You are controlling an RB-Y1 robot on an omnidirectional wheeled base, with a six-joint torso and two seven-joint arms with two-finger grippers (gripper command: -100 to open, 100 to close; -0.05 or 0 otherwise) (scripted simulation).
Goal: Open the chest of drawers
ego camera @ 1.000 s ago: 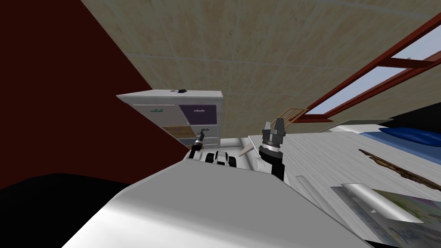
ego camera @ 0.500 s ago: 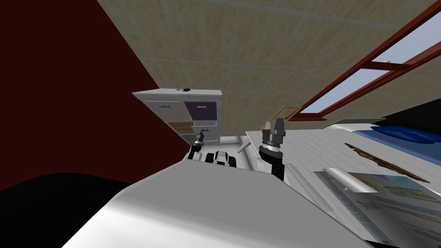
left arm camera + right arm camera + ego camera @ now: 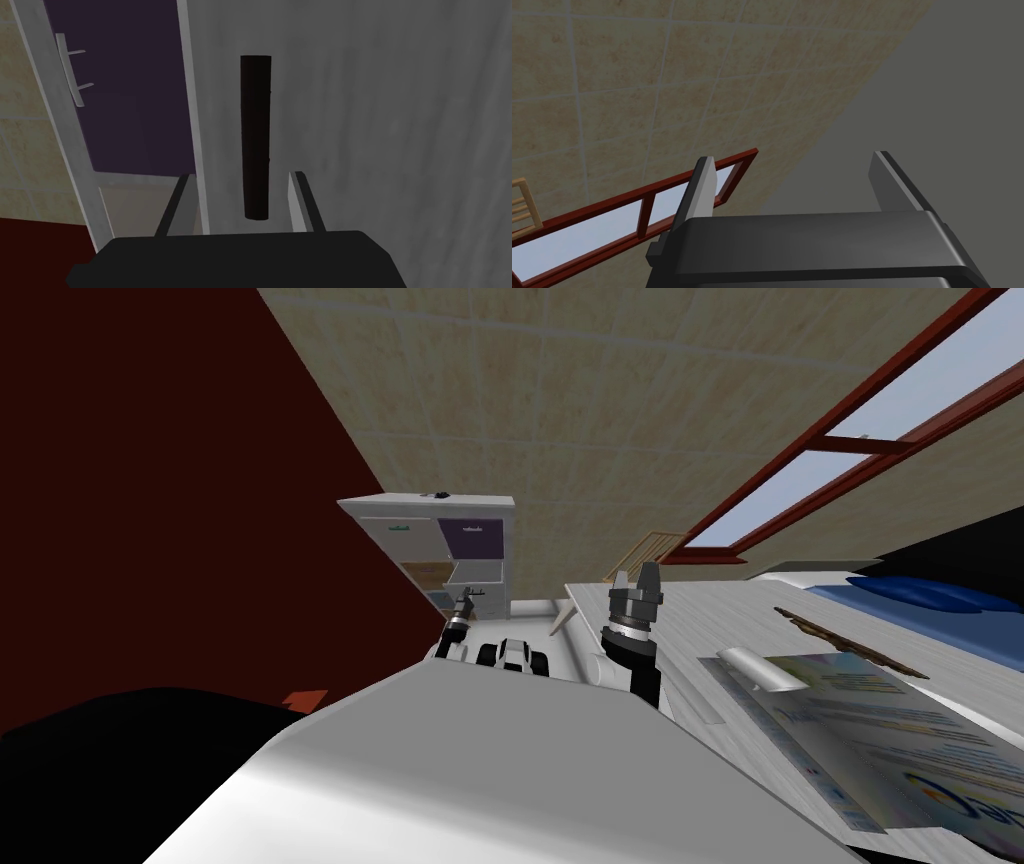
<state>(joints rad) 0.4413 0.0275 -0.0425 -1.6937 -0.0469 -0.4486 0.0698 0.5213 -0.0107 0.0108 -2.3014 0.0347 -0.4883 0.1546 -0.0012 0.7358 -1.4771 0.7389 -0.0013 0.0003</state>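
Against the tiled wall ahead, beside a dark red wall, stands the white chest of drawers (image 3: 398, 531), with the left gripper (image 3: 469, 601) at a pale drawer under its purple drawer (image 3: 478, 538). Its fingers (image 3: 299, 200) straddle the dark bar handle (image 3: 256, 135) on the grey drawer front (image 3: 380, 125), a gap showing on each side. The right gripper (image 3: 637, 578) is raised near the window, its fingers (image 3: 702, 185) spread.

The left gripper (image 3: 241, 174) has a flat black box as body. The right gripper (image 3: 794, 162) has two light grey blade fingers (image 3: 704, 185) on a dark box. The right forearm (image 3: 642, 676) is black, with a white band and a dark ribbed wrist.
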